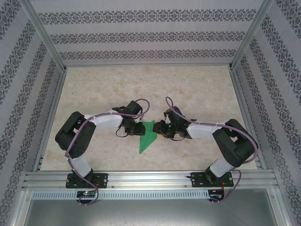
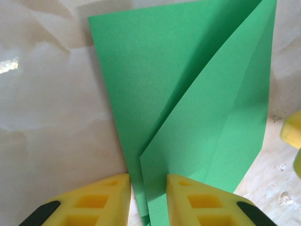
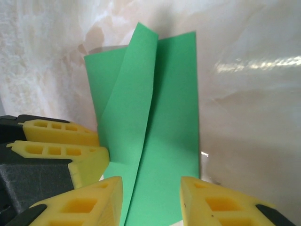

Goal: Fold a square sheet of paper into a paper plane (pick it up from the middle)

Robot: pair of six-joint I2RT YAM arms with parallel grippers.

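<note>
Top external, paper plane (image 1: 147,135) lengthwise, nose apparently nearward

Green paper plane (image 1: 146,137), cream marbled table (image 1: 197,89).

left arm (image 1: 101,123): white link shells, black joint housings, black base plate (image 1: 87,180) on the rail.
right arm (image 1: 207,129): same build, white and black, with its own black base (image 1: 211,179).
cabling: purple cable (image 1: 70,151) routed along each arm, with a loose loop by each wrist.
left jaws: yellow moulded fingers (image 2: 94,205) with rectangular hollows and black patches at the outer edges.
right jaws: matching yellow fingers (image 3: 221,205), black patches low at the sides.
</note>
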